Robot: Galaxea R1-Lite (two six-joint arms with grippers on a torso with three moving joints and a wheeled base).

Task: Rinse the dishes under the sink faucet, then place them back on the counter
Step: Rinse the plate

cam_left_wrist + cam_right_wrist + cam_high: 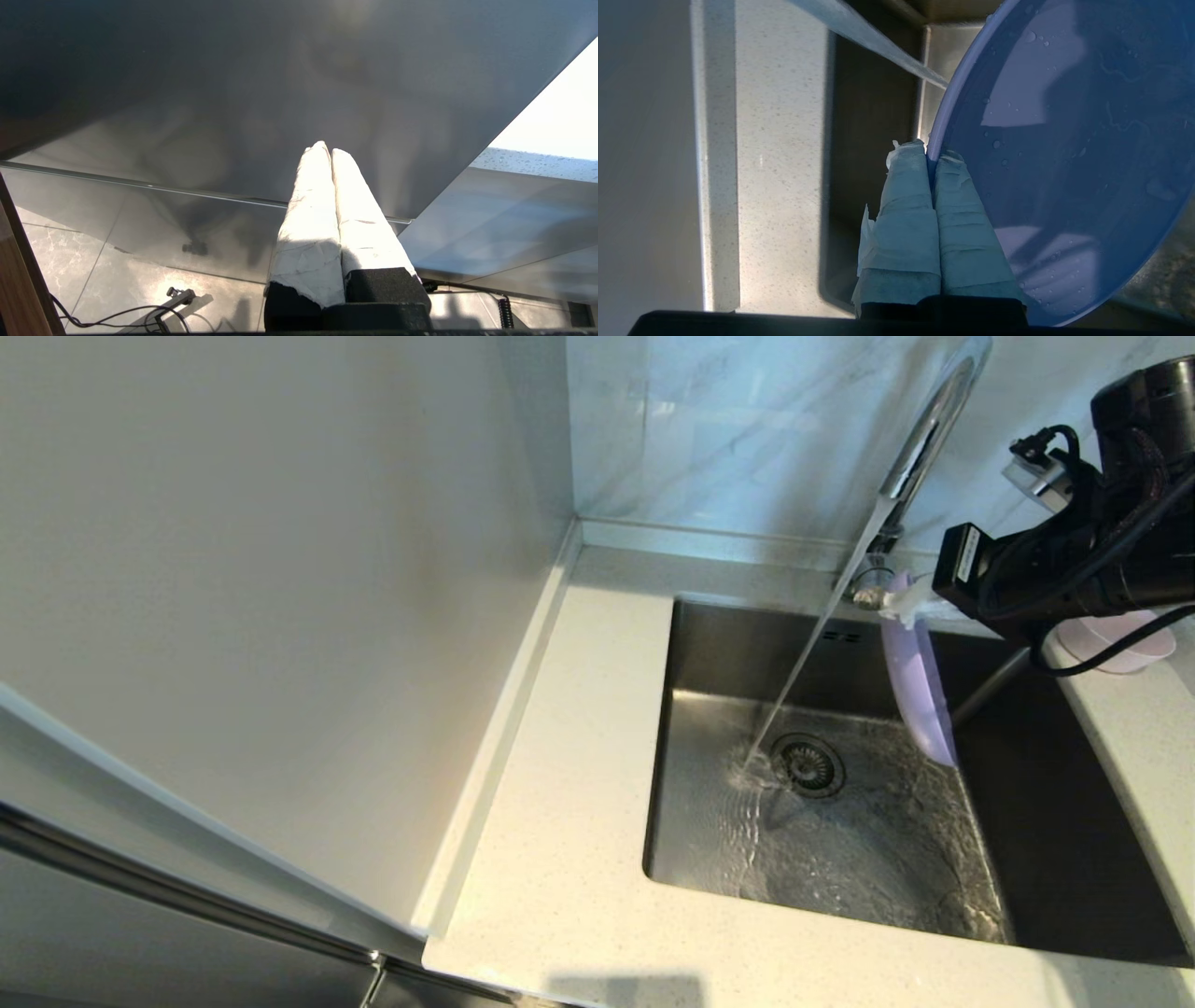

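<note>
Water [803,663] running from the sink faucet [924,429] in a slanted stream, landing just beside the round drain strainer [808,765] and rippling across the floor of the sink [709,653]. Right hand [901,602] over the rear right part of the basin, wrapped fingers [906,205] pinched tight on the rim of the lavender plate [920,695]. Plate held on edge, hanging down into the sink to the right of the stream, apart from the water. Droplets [1031,36] scattered over the plate's face in the right wrist view, rim clamped between the two fingertips there. Pale pink bowl [1125,644] resting on the table [569,784] at the right of the sink, partly hidden behind the right arm and its cables. Left hand [329,151] out of the head view, away from the sink, its white-wrapped fingers [310,224] pressed together with nothing between them, facing a dark glossy panel [233,93] above a tiled floor [140,289].
</note>
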